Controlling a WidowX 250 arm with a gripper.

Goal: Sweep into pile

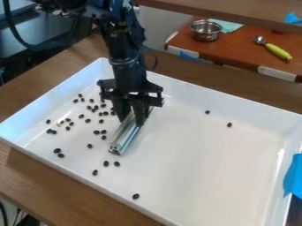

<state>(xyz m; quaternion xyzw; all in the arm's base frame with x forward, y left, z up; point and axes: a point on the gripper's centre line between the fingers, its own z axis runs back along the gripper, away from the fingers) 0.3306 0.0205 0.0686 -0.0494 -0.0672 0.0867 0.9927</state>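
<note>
My hand [137,122] grips a metal bar [125,136] in the white tray [206,176], beans [117,163] scattered around, on the wooden tabletop [65,190].

The gripper [131,122] partly hides the metal bar [124,137].

dark beans [135,196] 30+ | white tray [194,167] 1 | metal bar [124,138] 1 | pincer [132,120] 1 | pot [205,33] 1 | spoon [276,50] 1 | cloth [229,27] 1

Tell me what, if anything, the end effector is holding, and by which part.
A metal extrusion bar, held by the end effector toward its far end.
</note>
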